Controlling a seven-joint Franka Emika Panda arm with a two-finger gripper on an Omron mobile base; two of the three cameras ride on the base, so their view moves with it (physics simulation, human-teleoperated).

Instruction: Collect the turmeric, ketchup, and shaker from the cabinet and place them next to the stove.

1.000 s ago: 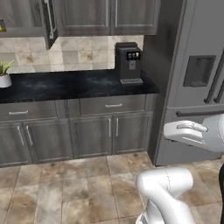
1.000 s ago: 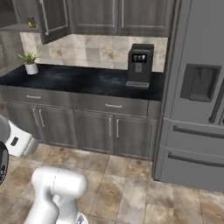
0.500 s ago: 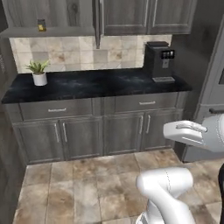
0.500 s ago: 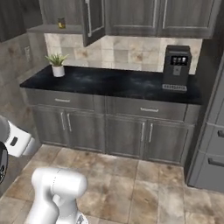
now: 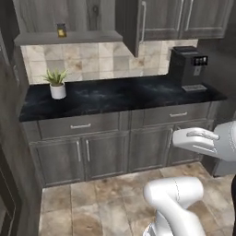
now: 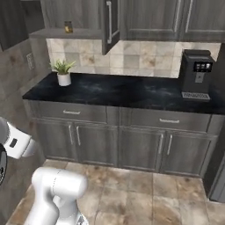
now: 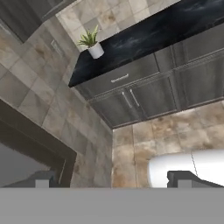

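Note:
The turmeric is a small jar with orange contents, standing on the grey shelf of the cabinet at the upper left. It also shows in the right base view as the turmeric on the cabinet shelf. The cabinet door hangs wide open with its silver bar handle toward me. In the hand view my gripper is open. Its two dark fingertips stand far apart with nothing between them, high over the floor and well away from the cabinet. The ketchup, shaker and stove are out of view.
A black counter runs over grey base cabinets. On it stand a potted plant at the left and a dark coffee machine at the right. A tiled wall closes the left side. Tiled floor lies in front.
The whole picture has slid to the right, so the base has moved: the fridge has left the view, and the open cabinet and the plant have come in. The gripper stays open.

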